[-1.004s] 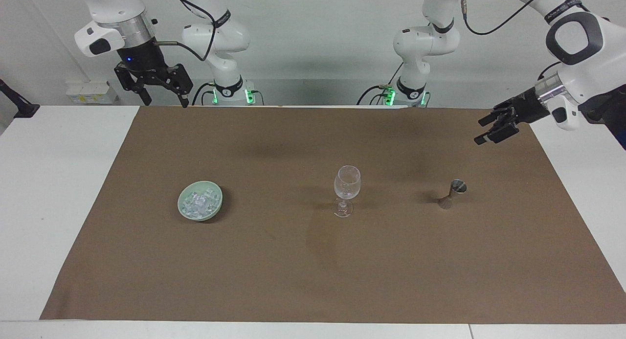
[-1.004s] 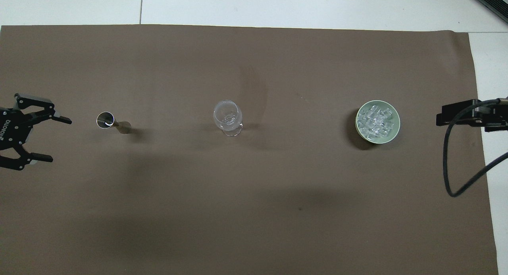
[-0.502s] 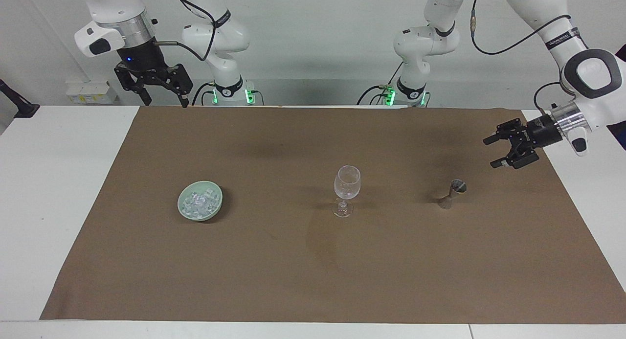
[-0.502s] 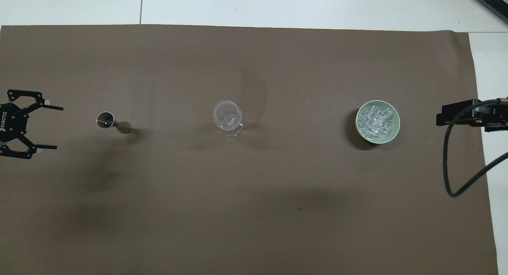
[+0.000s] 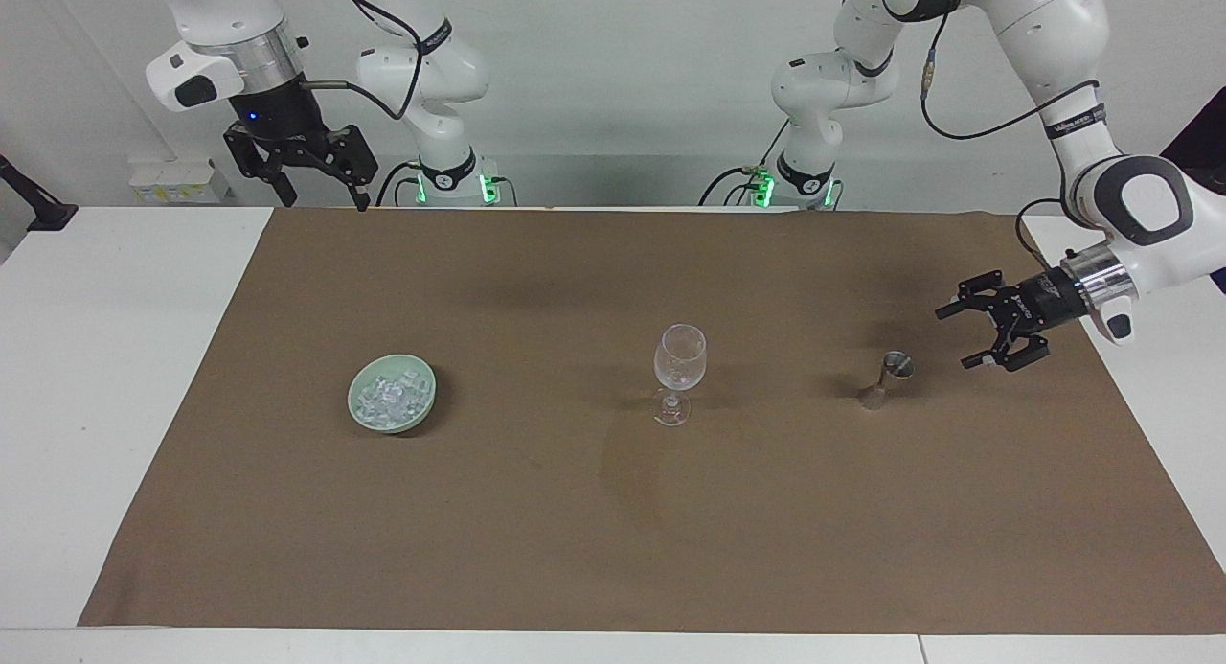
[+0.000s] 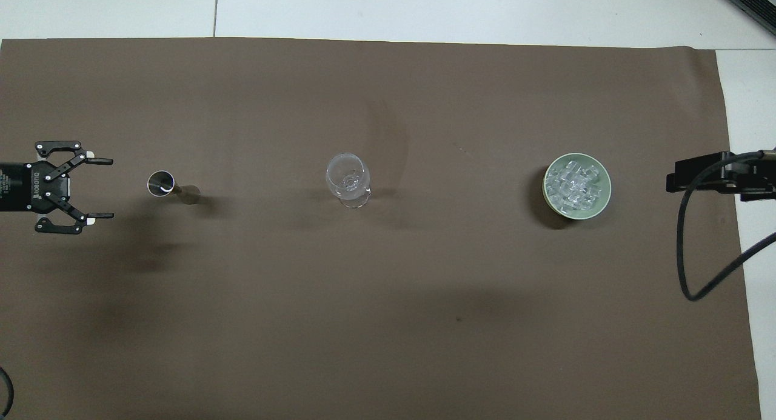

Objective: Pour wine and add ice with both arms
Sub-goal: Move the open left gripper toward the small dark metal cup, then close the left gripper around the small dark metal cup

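A small metal jigger [image 5: 891, 371] [image 6: 162, 183] stands on the brown cloth toward the left arm's end of the table. My left gripper [image 5: 956, 336] [image 6: 109, 188] hangs low beside it, open and slanting down. Its fingers point at the jigger with a gap between them and it. An empty clear wine glass [image 5: 678, 367] [image 6: 348, 179] stands mid-table. Ice [image 5: 388, 396] [image 6: 573, 183] fills a pale green bowl [image 5: 428, 388] [image 6: 607, 186] toward the right arm's end. My right gripper [image 5: 326, 202] [image 6: 672, 180] waits open, high over the cloth's edge. No wine is visible.
The brown cloth [image 5: 613, 530] covers most of the white table [image 5: 115, 377]. A black cable [image 6: 685, 250] loops from the right arm over the cloth's edge. The jigger, glass and bowl stand in one row.
My left gripper has come down and turned, still slanting down, closing in on the jigger from the left arm's end. The right arm has stayed still.
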Tool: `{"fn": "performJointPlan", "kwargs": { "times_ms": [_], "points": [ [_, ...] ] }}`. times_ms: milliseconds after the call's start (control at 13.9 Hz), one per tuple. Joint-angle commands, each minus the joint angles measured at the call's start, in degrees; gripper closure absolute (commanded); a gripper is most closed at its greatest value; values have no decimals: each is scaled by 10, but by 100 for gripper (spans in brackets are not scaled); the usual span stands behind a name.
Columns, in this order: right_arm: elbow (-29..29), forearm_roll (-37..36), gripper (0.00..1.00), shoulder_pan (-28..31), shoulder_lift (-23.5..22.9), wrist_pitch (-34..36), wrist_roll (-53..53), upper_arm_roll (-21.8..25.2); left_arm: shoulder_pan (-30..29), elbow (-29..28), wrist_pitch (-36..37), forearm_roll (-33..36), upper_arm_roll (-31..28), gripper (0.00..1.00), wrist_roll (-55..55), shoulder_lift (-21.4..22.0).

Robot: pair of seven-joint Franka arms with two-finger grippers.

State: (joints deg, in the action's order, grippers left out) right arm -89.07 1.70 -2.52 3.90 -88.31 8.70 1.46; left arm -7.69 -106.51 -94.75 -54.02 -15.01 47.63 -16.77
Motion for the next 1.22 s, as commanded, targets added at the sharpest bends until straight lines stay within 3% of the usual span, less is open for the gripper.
{"fn": "performJointPlan", "kwargs": {
  "times_ms": [0, 359, 1148],
  "points": [
    [3, 11, 0, 9, -2, 6, -13, -3, -13, -8, -8, -42, 2, 0, 7, -29],
    [3, 10, 0, 9, -2, 7, -13, -3, -7, -40, -24, -112, 2, 0, 2, -57],
    [3, 11, 0, 9, -2, 6, -13, -3, 32, -74, -68, -149, 9, 0, -91, -72]
  ]
}}
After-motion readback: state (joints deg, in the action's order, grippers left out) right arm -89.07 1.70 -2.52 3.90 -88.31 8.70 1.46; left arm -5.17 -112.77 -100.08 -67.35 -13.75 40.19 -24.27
